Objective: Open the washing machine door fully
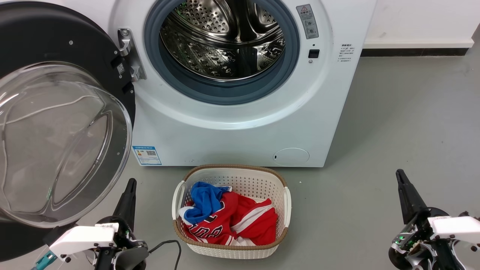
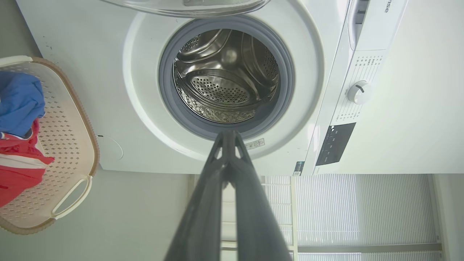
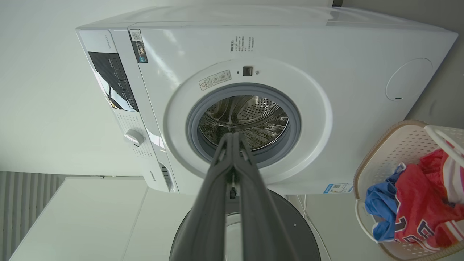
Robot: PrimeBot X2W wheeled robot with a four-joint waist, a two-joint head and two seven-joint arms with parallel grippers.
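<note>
On the robot's left, the washing machine door (image 1: 63, 123) stands swung wide on its hinge, glass bowl facing out, leaving the steel drum (image 1: 225, 41) of the washing machine (image 1: 232, 131) exposed. The left gripper (image 1: 131, 183), near the door's lower edge, and the right gripper (image 1: 399, 174), well apart, each have fingers pressed together on nothing. Between them sits a basket (image 1: 232, 170) of red and blue clothes (image 1: 225, 213).

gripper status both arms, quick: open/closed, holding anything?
Left gripper: closed, fingers pressed together, holding nothing.
Right gripper: closed, fingers pressed together, holding nothing.
</note>
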